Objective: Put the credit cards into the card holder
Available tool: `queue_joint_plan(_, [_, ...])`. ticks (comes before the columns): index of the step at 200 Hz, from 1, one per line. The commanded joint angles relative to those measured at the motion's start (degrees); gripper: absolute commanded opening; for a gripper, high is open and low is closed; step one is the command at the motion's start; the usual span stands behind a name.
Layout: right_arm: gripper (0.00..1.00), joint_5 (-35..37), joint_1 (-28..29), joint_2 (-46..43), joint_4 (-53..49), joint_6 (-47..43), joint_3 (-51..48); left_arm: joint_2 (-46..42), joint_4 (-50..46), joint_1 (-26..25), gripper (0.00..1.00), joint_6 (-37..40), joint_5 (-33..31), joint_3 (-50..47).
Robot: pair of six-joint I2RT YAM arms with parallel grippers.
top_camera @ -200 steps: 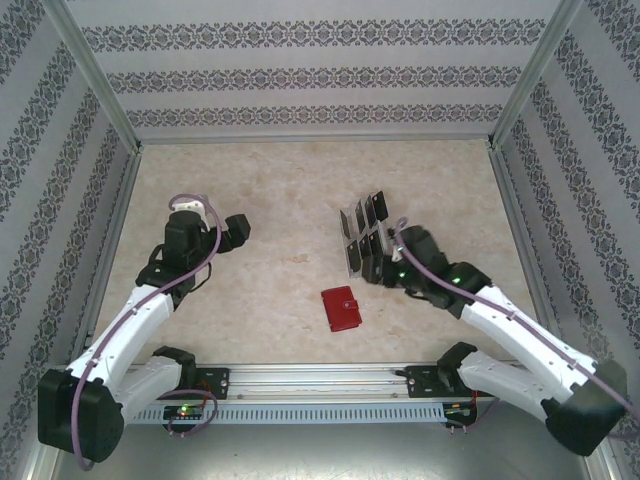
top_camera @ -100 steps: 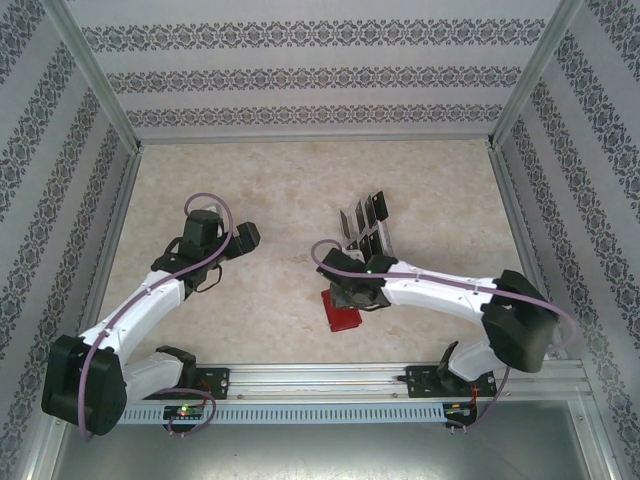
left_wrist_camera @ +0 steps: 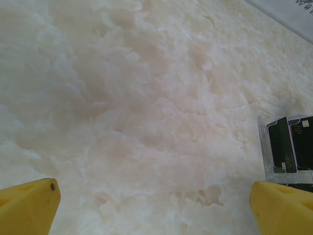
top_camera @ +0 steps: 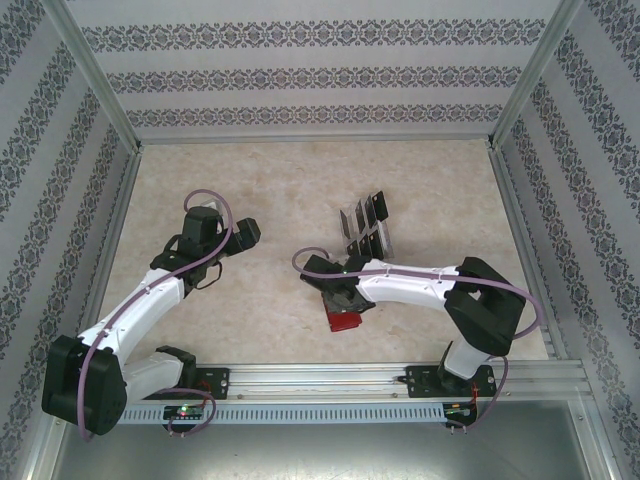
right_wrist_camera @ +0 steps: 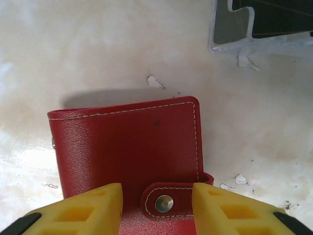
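Marble table (top_camera: 260,180), card holder (top_camera: 344,322) partly hidden

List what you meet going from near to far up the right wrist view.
Right gripper with yellow fingertips, jaws apart about the silver snap → small red leather-like folding wallet, closed, flat on the table → bare stretch of pale marbled tabletop → clear plastic slotted rack holding a dark rectangular card.
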Motion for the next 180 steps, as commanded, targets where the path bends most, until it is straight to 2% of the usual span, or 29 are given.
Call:
queue_joint_plan(1, [0.42, 2.68, 0.43, 1.01, -2.33, 1.67, -0.02, 0.35, 0.18, -0.45, 1.0, 1.54, 0.52, 1.3])
queue_joint_plan(65, [0.36, 3.07, 0.43, 0.72, -2.18, 2.4, -1.98, 1.26, 0.97, -0.49, 1.0, 1.27, 1.18, 1.32])
queue_joint_plan(126, [0.39, 1.3, 0.49, 0.05, -0.06, 2.83, -4.18, 1.43, 0.48, -0.46, 1.0, 1.54, 1.29, 1.94])
queue_joint_plan(145, [0.33, 0.72, 0.52, 0.05, 0.85, 3.01, -5.04, 1.44, 0.42, -0.52, 1.0, 1.54, 1.32, 2.19])
queue_joint_plan(180, [0.13, 0.03, 0.63, -0.85, 1.51, 3.01, -6.29, 1.62, -0.09, -0.49, 1.0, 1.64, 1.52, 2.84])
